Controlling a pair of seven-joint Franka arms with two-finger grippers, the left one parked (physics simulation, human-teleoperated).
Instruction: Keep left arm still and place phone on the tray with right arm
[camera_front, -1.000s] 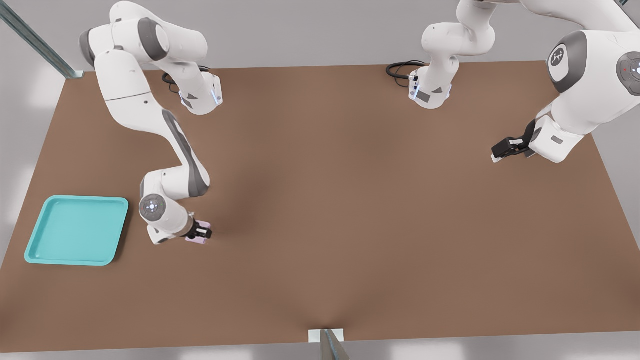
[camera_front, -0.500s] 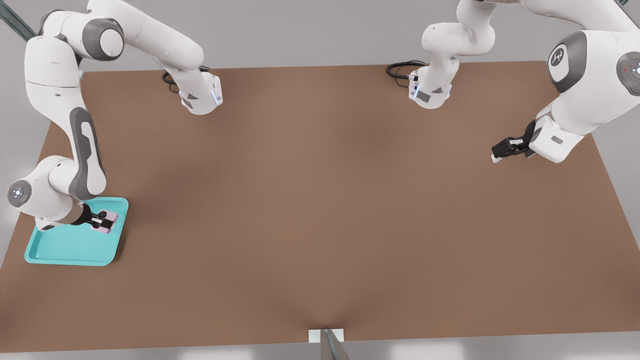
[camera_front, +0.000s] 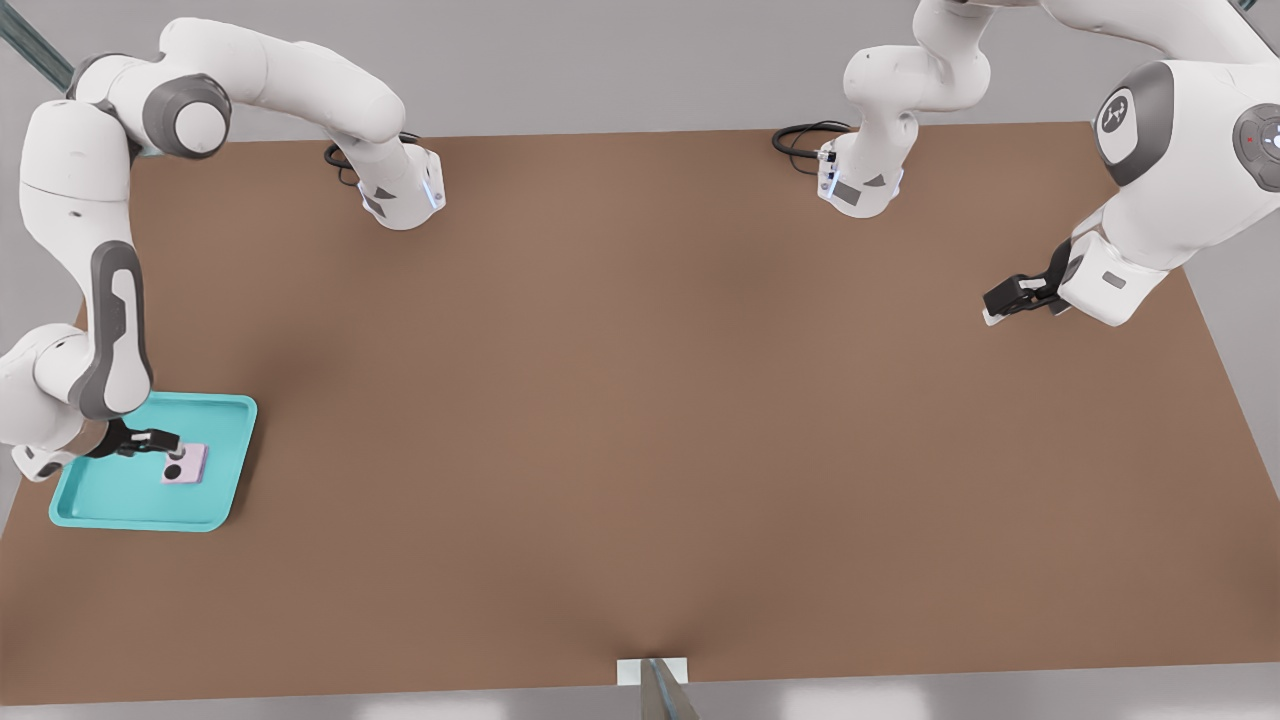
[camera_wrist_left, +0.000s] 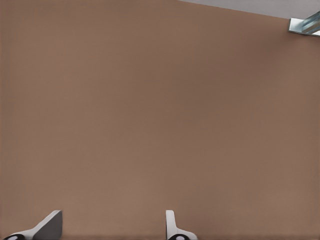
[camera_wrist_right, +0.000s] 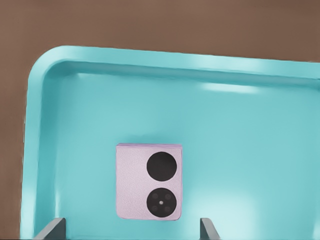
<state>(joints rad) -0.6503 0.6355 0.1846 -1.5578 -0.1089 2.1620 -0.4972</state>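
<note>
Pale-pink phone (camera_front: 185, 464) had just left the gripper (camera_front: 160, 439), jaws apart, lying flat in the teal tray (camera_front: 130, 510); placement looked done.

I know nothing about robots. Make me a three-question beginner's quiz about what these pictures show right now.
1. True or false: the phone lies flat inside the tray, lenses facing up.
2. The working arm's pincer is: A) shut on the phone, B) open above the tray with the phone lying free, C) far off over bare table.
3. Fill in: the tray sits at the front view's ____ side of the table.

Key: 1 true; 2 B; 3 left.
</note>
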